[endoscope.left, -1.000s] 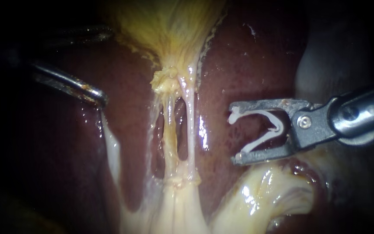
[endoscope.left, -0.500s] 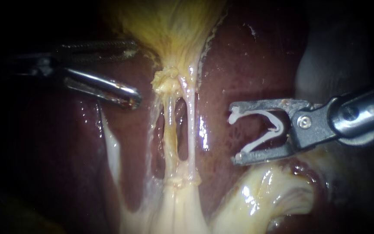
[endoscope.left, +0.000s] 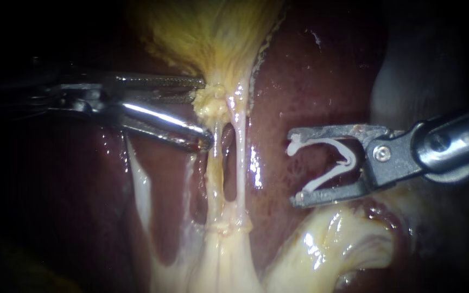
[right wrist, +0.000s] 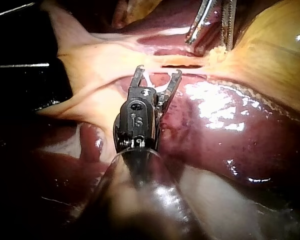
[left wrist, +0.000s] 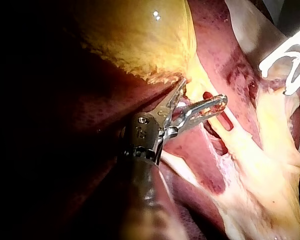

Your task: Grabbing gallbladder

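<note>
The yellow gallbladder (endoscope.left: 213, 32) narrows to a lumpy neck (endoscope.left: 213, 103) over the dark liver (endoscope.left: 310, 76). Two pale tubes (endoscope.left: 239, 163) run down from the neck. My left instrument (endoscope.left: 206, 112) has its jaws open, one tip above and one below the neck's left side, with a gap between them. In the left wrist view the same jaws (left wrist: 202, 91) straddle the neck under the gallbladder (left wrist: 135, 35). My right instrument (endoscope.left: 294, 167) stands to the right of the tubes, apart from them, its wide jaws holding a white clip (endoscope.left: 338, 157). The right wrist view also shows this instrument (right wrist: 158, 72).
Pale fatty tissue (endoscope.left: 332, 244) bulges below the right instrument. A whitish strand (endoscope.left: 139, 190) runs down the liver under the left instrument. In the right wrist view the left instrument (right wrist: 210, 25) lies ahead of my right jaws, beside the gallbladder (right wrist: 275, 55).
My left instrument has moved right across the liver until its open jaws reach the gallbladder's neck. The right instrument and its clip have stayed still.
</note>
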Motion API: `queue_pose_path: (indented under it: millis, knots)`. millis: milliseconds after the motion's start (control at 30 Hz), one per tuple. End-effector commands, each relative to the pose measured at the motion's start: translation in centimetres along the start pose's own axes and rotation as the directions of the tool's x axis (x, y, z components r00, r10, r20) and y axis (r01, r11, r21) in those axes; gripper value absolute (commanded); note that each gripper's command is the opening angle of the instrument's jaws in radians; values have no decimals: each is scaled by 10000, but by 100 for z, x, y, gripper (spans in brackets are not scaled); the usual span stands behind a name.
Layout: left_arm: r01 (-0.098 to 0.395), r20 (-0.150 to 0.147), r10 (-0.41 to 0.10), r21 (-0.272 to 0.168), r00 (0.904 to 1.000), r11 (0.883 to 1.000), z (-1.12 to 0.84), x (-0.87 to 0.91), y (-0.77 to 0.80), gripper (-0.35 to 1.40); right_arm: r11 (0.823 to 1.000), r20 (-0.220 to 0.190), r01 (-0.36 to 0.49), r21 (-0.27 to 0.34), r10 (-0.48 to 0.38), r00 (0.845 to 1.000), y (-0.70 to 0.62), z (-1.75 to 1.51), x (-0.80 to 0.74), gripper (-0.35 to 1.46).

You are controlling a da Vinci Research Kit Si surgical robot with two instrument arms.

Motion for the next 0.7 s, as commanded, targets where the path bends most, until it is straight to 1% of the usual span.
queue_pose_path:
  millis: [33,67,167,233,267,300,467,533,633,700]
  knots:
    - [42,-27,-42,-6,10000,10000,0,0,1,39,10000,-2,1,1,-1,10000,0,0,0,50]
    - [99,-28,-99,0,9999,10000,0,0,2,37,10000,-2,2,2,-2,10000,0,0,0,50]
    - [86,-66,-85,25,9999,10000,0,1,8,21,10000,-2,2,3,-2,10000,0,0,0,50]
    - [138,-78,-137,72,9999,9999,-1,2,10,-6,10000,-2,3,3,-3,10000,0,0,0,50]
    - [195,-74,-195,58,9998,9998,-3,2,11,-25,10000,-2,3,3,-3,10000,0,0,0,50]
    - [255,-69,-254,41,9997,9997,-4,1,11,-35,10000,-2,3,3,-3,10000,0,0,0,50]
    - [583,-122,-582,31,9982,9983,-15,-4,8,-35,10000,-2,2,2,-2,10000,0,0,0,50]
    - [714,-173,-716,-91,9973,9974,-19,-6,6,-35,10000,-2,2,2,-2,10000,0,0,0,50]
    - [733,-194,-735,-120,9971,9972,-26,-9,3,-35,10000,-2,2,2,-2,10000,0,0,0,50]
    - [756,-190,-759,-129,9969,9971,-36,-13,0,-35,10000,-1,2,1,-2,10000,0,0,0,50]
